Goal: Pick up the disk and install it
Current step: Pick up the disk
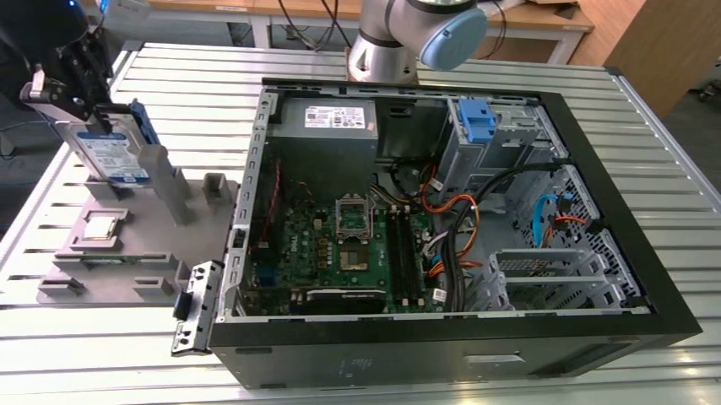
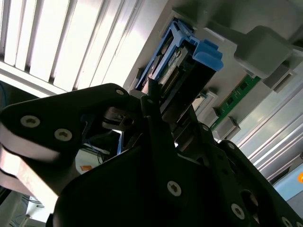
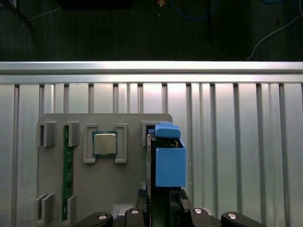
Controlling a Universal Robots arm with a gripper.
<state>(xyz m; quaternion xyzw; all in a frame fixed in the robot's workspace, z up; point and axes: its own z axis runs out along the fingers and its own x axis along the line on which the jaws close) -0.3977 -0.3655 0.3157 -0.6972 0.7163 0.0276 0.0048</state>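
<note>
Now the hand [image 1: 93, 116] grips the disk [image 1: 113, 156] by its edge over the grey holder [image 1: 67, 291]; that narrow hold could let it tilt and snag.

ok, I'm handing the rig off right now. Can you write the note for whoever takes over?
Pincer: looks closed on the top edge of the disk; in both wrist views the fingers sit on either side of it.
Disk: upright and slightly tilted, at the grey parts holder on the exterior view's left, outside the open computer case. I cannot tell whether it has cleared the holder.
Done: the disk is grasped.
Left: the whole install. The disk is nowhere near the drive bay yet.
</note>
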